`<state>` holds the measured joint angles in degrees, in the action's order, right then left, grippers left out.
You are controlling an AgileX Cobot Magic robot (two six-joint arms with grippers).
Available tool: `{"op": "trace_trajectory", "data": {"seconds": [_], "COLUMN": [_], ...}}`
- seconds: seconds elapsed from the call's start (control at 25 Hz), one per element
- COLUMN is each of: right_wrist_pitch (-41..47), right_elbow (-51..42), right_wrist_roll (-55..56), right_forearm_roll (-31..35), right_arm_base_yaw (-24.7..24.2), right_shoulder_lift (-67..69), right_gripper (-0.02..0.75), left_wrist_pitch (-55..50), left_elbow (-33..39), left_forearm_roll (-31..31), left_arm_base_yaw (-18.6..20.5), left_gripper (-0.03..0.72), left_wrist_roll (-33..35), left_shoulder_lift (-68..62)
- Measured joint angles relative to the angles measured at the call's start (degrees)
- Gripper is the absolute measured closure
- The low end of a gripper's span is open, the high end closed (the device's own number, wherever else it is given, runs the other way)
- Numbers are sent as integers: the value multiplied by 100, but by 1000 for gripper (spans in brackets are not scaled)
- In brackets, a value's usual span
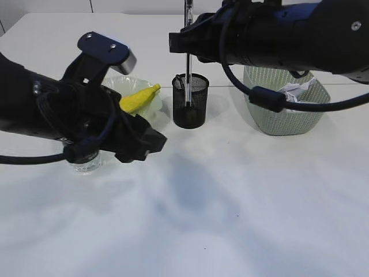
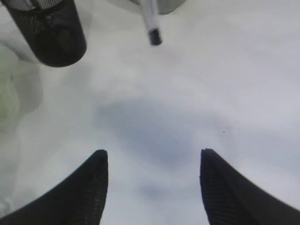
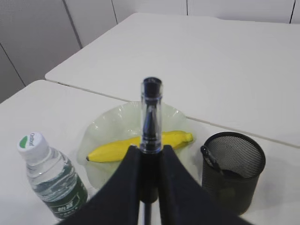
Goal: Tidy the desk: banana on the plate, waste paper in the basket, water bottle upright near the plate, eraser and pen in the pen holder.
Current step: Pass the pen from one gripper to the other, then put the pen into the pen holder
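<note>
Now my right gripper (image 3: 149,161) clamps the pen (image 3: 151,112) upright in front of the pen holder (image 1: 190,99) for dropping, left gripper (image 2: 153,180) spread idle.

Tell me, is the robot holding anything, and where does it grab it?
Yes. The right gripper pinches the pen around its middle, upright. The left gripper is open and holds nothing.
</note>
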<state>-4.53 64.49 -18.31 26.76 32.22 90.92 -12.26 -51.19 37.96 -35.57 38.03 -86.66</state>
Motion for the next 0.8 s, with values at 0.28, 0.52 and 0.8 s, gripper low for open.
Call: {"op": "trace_trajectory", "data": {"seconds": [0.28,0.52,0.8], "right_wrist_pitch": [-180,-431,-721], "right_elbow": [0,0,0], "right_wrist_roll": [-779,-855,-861], "right_forearm_roll": [1,1,1], "right_arm_base_yaw": [-51,-316,-502], "right_shoulder_lift": [0,0,12], "right_gripper": [687,687,687], "left_wrist_pitch": [-807,-1131,-1211], "left_elbow": [0,0,0], "left_forearm_roll": [-88,-307,-417], "left_arm_base_yaw": [779,955,955], "left_gripper": [241,241,241], "left_wrist_roll": [0,0,0], "left_shoulder_lift": [0,0,0]}}
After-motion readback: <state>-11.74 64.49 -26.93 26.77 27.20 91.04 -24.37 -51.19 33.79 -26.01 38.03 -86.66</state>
